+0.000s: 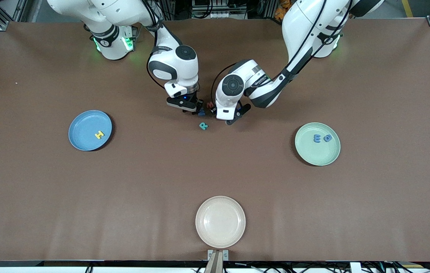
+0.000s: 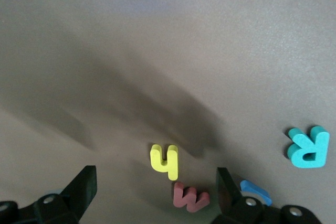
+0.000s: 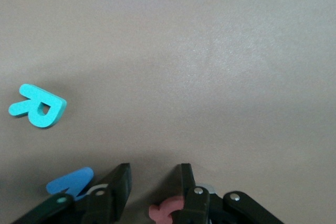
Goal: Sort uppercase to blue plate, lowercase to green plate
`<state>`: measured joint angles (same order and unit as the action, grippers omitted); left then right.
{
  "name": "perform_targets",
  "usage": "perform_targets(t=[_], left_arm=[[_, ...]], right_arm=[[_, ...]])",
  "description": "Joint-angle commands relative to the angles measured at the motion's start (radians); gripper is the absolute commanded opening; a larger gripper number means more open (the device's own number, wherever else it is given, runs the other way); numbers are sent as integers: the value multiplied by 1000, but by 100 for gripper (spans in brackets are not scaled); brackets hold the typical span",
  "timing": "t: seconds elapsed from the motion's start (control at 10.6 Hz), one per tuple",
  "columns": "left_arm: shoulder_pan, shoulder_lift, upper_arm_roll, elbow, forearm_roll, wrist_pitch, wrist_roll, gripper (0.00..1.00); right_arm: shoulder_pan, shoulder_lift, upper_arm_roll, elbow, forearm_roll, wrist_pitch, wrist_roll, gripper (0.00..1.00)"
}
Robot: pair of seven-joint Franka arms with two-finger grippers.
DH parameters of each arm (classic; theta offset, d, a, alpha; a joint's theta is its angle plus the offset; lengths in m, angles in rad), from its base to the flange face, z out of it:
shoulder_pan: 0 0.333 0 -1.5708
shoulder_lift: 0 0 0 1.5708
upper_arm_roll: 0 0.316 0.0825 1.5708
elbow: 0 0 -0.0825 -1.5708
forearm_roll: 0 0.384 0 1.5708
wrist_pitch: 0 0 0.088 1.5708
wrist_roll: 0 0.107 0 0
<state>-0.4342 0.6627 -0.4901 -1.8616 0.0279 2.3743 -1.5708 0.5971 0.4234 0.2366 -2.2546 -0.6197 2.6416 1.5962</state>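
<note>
In the right wrist view the blue letter (image 3: 71, 181) and a red letter (image 3: 167, 212) are each half covered by the right claw (image 3: 152, 192) — neither shape can be read. In the front view both claws hide most of the letter cluster — the yellow h does not show there. The left wrist view has the red w (image 2: 190, 198) whole near its edge, and only a sliver of the blue letter shows.

Even, soft light falls from above onto my brown table (image 1: 215, 182), faint pale streaks showing near its front edge. My arms cast short dark shadows at mid-table. Through my left wrist, broad diffuse shadows cross the mat; my fingers (image 2: 79, 190) look sharp up close.
</note>
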Motion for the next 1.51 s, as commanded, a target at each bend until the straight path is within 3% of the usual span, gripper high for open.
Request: perform_targets(t=[0.0, 0.19, 0.66, 0.85, 1.41], left_arm=[[3, -4, 2, 13, -3, 6, -11, 100], [84, -76, 1, 13, 27, -64, 55, 100], [325, -290, 8, 37, 15, -268, 617, 100], [333, -281, 48, 109, 7, -322, 646, 100], [333, -284, 130, 185, 6, -394, 735, 100]], right_arm=[[-45, -63, 24, -80, -23, 26, -53, 47], [-53, -64, 24, -92, -22, 61, -67, 47], [-56, -71, 32, -108, 14, 113, -67, 47], [-56, -72, 35, -123, 14, 117, -67, 47], [-56, -69, 55, -149, 37, 184, -67, 47]])
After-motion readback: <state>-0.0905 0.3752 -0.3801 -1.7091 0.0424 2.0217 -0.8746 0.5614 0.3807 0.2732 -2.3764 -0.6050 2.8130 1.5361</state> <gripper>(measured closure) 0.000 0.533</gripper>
